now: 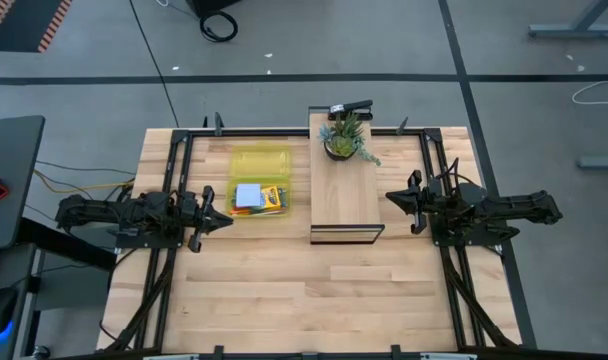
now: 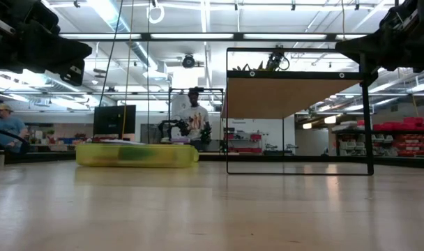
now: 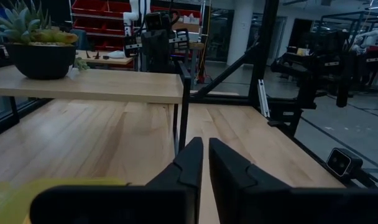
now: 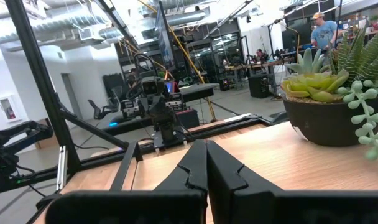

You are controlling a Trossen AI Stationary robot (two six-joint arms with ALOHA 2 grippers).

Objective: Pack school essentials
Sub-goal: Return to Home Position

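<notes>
Standing on grey floor (image 1: 384,40), wooden table (image 1: 284,290) bears yellow box (image 1: 260,180).

Finding: no text, label, brand, number or sign is legible in any view.

Surfaces checked:
- Crayon box (image 1: 271,199), at 4 o'clock inside the yellow supply box (image 1: 246,160). The face is too small to read any print.
- Red storage bins (image 2: 402,137) in the room, at 3 o'clock beyond the worktop (image 2: 212,209). No readable tags.
- Dark monitor (image 2: 115,119) at 10 o'clock. The screen is blank.
</notes>
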